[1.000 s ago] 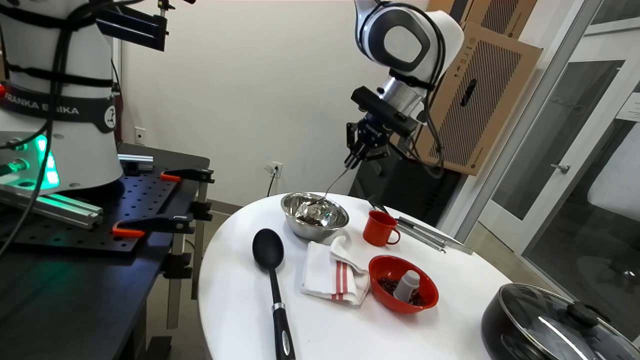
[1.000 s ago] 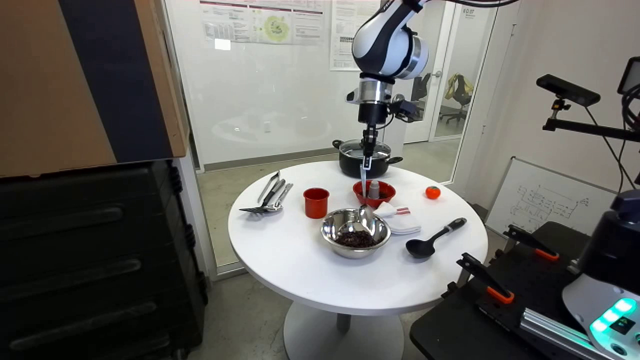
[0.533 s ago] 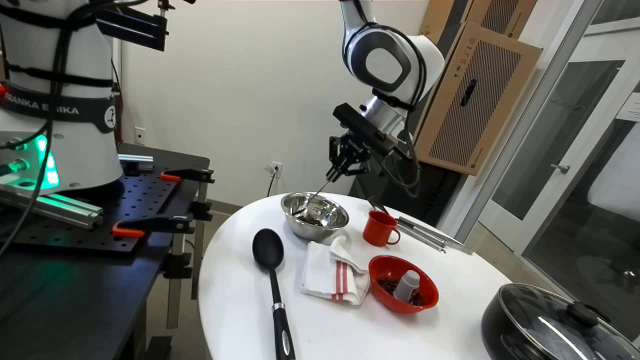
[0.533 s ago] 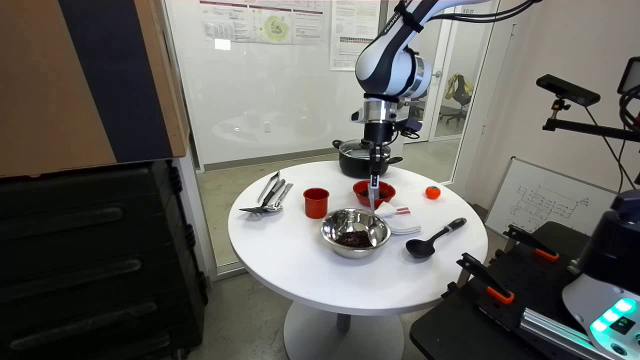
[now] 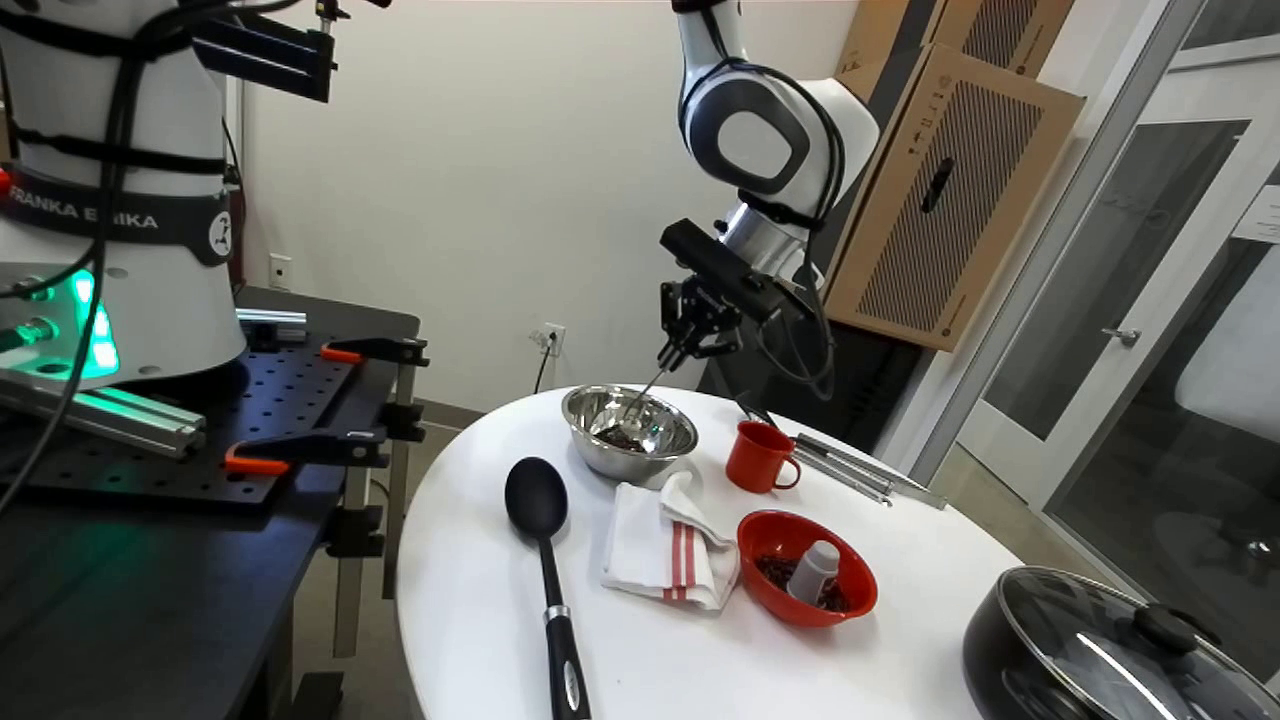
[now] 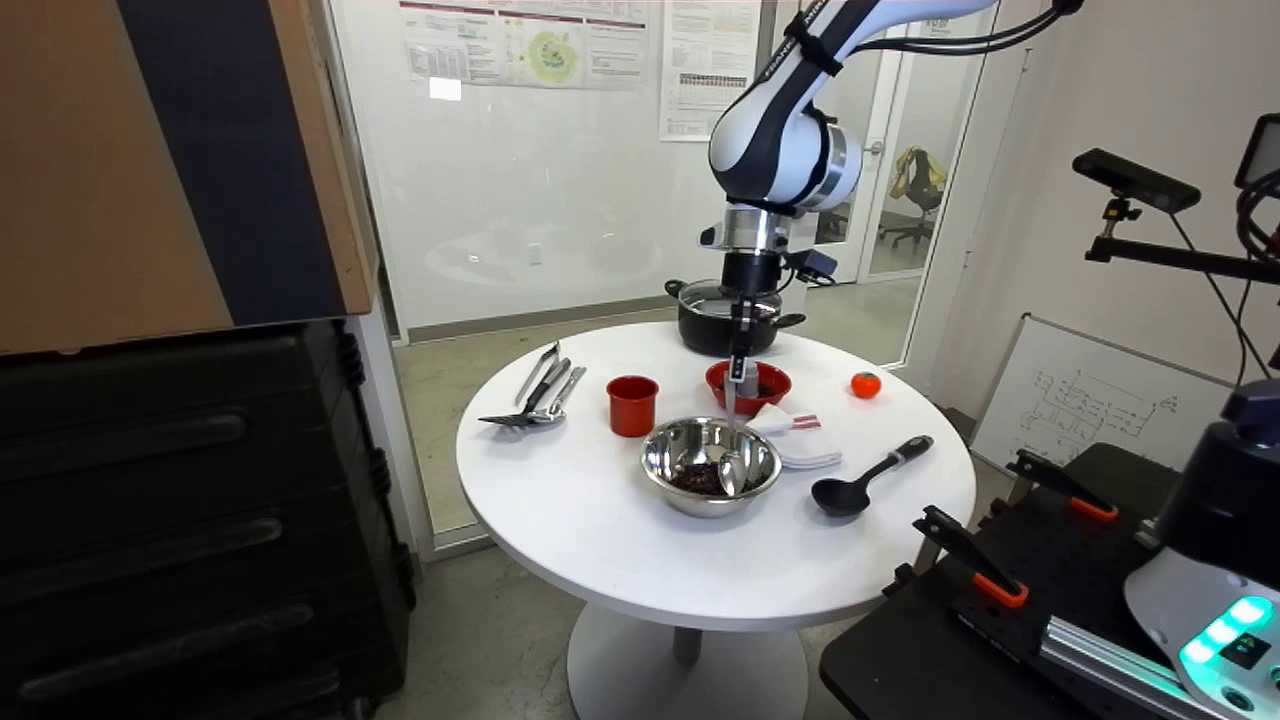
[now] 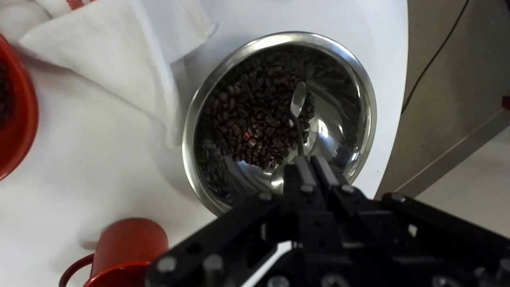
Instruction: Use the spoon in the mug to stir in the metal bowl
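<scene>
My gripper (image 5: 671,357) is shut on the handle of a thin silver spoon (image 5: 640,401). In an exterior view the gripper (image 6: 738,370) hangs above the far side of the metal bowl and the spoon head (image 6: 733,472) is down inside it. The shiny metal bowl (image 6: 708,507) holds dark beans on its bottom. In the wrist view the fingertips (image 7: 312,160) are over the bowl (image 7: 188,147), and the spoon (image 7: 298,99) lies tilted with its head over the beans. The red mug (image 5: 757,456) stands upright beside the bowl, also in the wrist view (image 7: 131,245).
A white towel (image 5: 640,545) lies against the bowl's side. A red bowl (image 5: 775,600) with beans and a grey cup is beyond it. A big black spoon (image 5: 537,497), a lidded black pot (image 6: 712,335), silver utensils (image 6: 548,392) and a tomato (image 6: 865,385) are around the table.
The gripper has moved lower over the bowl, first sideways toward the towel side, then slightly back. The spoon head has swept across and deeper in the bowl. The mug and bowl have not moved.
</scene>
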Controlling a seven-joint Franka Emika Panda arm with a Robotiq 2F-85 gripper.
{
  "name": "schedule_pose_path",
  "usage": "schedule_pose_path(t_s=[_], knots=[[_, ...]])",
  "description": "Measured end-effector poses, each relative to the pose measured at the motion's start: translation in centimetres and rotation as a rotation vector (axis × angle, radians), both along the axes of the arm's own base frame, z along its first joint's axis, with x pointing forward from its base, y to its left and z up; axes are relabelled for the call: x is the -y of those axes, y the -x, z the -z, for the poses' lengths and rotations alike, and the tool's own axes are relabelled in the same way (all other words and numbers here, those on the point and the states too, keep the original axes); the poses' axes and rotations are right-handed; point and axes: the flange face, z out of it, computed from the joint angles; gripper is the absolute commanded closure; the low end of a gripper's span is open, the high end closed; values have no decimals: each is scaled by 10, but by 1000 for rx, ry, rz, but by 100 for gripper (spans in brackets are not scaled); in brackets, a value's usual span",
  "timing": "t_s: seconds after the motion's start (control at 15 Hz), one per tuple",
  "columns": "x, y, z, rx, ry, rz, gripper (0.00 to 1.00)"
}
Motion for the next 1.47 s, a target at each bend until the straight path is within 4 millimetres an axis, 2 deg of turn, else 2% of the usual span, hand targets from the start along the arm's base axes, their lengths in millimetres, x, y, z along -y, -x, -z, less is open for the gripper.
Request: schedule_pose_path(t_s=[0.27,0.73,1.47], knots=[[1,-4,3,38,5,9,99],[0,-4,22,49,9,16,99],[3,-16,20,155,28,46,99]])
